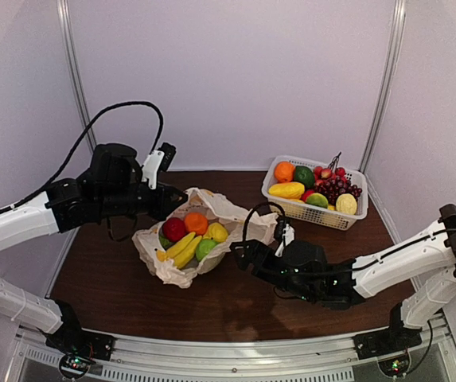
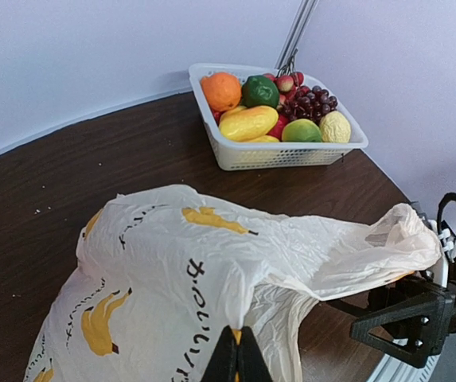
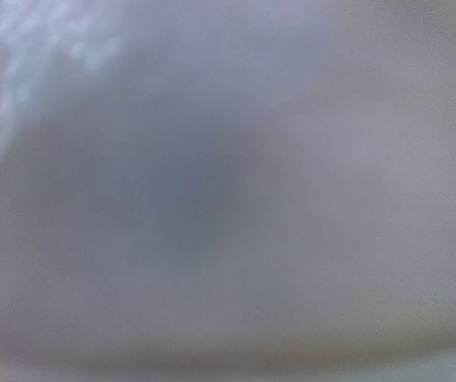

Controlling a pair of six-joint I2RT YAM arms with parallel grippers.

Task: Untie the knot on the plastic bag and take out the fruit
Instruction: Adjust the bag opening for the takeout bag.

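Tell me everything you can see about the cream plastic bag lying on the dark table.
The thin, crinkly cream plastic bag is translucent, printed with yellow banana pictures and dark lettering. It lies on the dark wooden table, apart from the white lattice basket, its mouth open upward, showing toy fruit inside: red, orange, yellow, green and a banana bunch. The left gripper looks pinched shut on its plastic; the right gripper is at its right edge, grip unclear.

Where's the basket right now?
Top view: the white basket sits far right on the table, apart from the open plastic bag at centre.
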